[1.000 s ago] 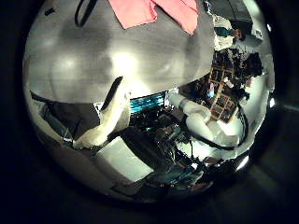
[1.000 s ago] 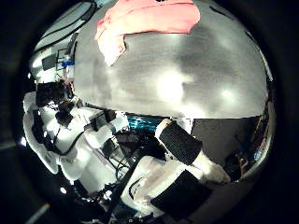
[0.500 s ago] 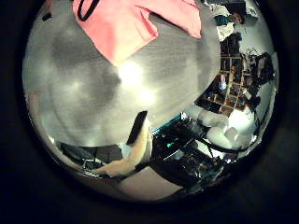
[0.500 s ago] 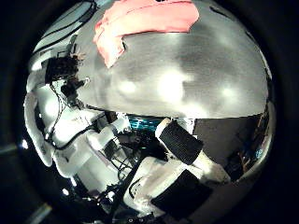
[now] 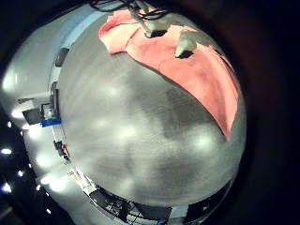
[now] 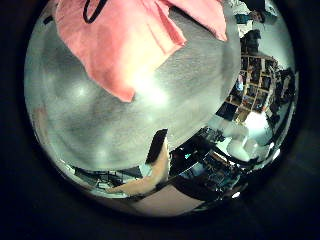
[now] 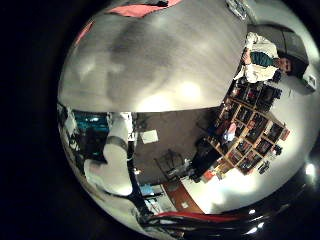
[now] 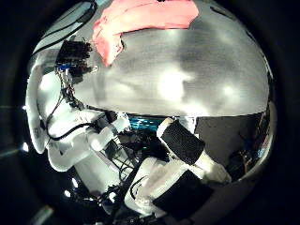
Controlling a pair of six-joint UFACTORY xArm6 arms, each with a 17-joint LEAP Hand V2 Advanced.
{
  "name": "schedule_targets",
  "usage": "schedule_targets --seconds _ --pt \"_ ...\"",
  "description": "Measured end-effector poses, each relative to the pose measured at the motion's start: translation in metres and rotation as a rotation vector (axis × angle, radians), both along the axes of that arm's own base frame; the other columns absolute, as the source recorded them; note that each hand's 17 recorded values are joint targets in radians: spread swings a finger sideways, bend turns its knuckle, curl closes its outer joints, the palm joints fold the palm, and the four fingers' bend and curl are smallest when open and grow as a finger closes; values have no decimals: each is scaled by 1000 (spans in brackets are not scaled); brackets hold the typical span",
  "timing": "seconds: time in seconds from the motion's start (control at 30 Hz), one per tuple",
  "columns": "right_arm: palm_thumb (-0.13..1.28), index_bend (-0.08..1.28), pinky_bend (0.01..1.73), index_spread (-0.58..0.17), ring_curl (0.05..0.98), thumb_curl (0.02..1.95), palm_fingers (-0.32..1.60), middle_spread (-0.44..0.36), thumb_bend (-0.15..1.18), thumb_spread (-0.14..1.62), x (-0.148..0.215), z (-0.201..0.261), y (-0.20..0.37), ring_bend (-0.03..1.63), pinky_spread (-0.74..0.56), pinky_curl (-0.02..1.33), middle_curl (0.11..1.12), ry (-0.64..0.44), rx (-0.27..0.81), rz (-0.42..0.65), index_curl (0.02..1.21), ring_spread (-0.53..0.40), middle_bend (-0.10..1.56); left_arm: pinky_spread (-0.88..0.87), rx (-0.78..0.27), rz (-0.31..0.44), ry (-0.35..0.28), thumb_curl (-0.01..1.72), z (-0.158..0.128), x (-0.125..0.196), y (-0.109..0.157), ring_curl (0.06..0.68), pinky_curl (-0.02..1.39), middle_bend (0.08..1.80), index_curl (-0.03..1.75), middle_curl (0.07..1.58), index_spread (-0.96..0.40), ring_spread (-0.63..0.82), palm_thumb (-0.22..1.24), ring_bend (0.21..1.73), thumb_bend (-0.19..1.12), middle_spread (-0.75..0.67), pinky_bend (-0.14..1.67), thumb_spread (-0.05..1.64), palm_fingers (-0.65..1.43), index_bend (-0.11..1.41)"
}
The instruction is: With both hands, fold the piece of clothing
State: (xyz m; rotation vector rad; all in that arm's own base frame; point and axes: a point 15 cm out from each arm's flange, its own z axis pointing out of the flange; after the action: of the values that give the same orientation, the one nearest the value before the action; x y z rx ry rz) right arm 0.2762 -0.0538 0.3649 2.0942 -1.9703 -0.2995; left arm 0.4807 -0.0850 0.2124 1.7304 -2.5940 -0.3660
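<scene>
A pink garment lies spread on the grey table and fills much of the left thumb side view, so my left hand is close above it. In the left little finger side view, the fingertips reach over the garment, straight and holding nothing. The left hand's thumb hangs over bare table. My right hand is relaxed and hovers over bare table, away from the garment. The right thumb side view also shows the left hand near the garment's edge. The right little finger side view catches only a strip of the garment.
The grey table stretches wide between the right hand and the cloth. Beyond the table's edge stand shelves and room clutter. The left arm rises beside the table.
The left palm camera has moved toward the garment, which now fills more of its view. In the right thumb view the left hand has travelled closer to the cloth. The right hand has hardly moved.
</scene>
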Motion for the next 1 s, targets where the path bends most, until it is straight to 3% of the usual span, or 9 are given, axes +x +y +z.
schedule_targets --seconds 0.23,0.63,0.87,1.0 --pt "547 155 470 -373 254 328 198 -43 -14 1301 -3 6 3 521 289 268 362 -18 -2 9 264 17 240 396 10 10 31 316 -26 2 -4 219 363 184 296 309 30 432 204 653 -30 273 416 928 -14 154" --pt "545 157 466 -376 253 331 203 -55 -13 1300 -6 10 3 521 289 266 363 -25 -1 15 268 17 238 371 27 21 60 332 -41 -4 -11 209 333 245 310 335 57 416 255 637 -25 237 347 901 108 172" --pt "544 156 465 -376 253 332 204 -55 -13 1300 -6 10 3 519 289 265 363 -27 0 17 268 17 237 236 45 33 84 339 -42 -13 -7 204 277 520 374 439 -46 122 321 634 -23 -37 168 903 415 247" --pt "544 157 463 -376 253 333 206 -56 -13 1300 -6 11 3 517 289 264 364 -28 0 19 269 17 240 82 50 40 93 345 -40 -19 -4 237 249 729 429 531 -143 -148 379 778 -14 -198 185 920 693 311"
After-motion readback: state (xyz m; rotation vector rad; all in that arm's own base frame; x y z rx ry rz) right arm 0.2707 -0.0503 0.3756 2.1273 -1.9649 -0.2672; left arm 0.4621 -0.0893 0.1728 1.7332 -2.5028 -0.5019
